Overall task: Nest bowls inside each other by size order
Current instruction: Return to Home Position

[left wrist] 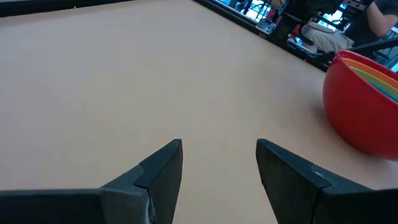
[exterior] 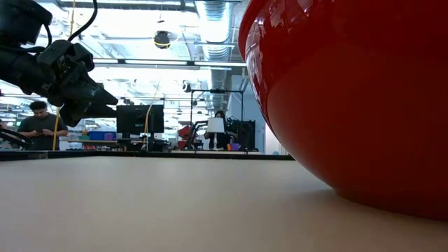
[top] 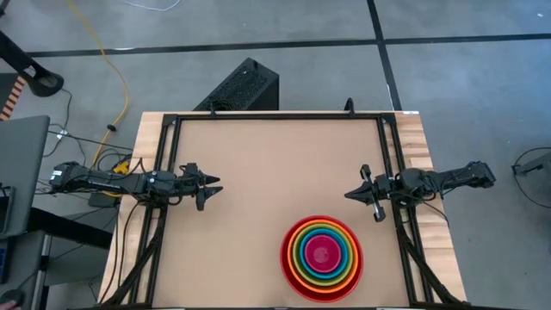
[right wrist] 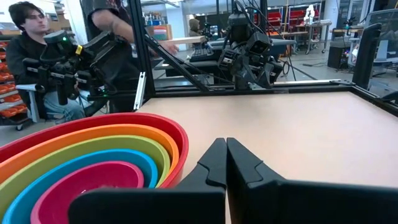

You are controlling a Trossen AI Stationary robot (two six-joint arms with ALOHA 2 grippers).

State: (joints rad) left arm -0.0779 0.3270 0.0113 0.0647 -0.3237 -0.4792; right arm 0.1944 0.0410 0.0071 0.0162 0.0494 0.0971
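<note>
Bowls (top: 322, 257) nested near the table (top: 258, 155) edge (red outermost); left gripper (top: 209, 185) parted; right gripper (top: 355, 195) closed.

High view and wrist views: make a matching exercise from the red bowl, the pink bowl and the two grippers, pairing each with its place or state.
Column one:
1. red bowl
2. pink bowl
3. left gripper
4. right gripper

Column two:
A. fingers shut, over the right side of the table
B. innermost of the nest
C. fingers open, over the table's left side
D. outermost, holding all the other bowls

Pairs: 1-D; 2-B; 3-C; 4-A
</note>
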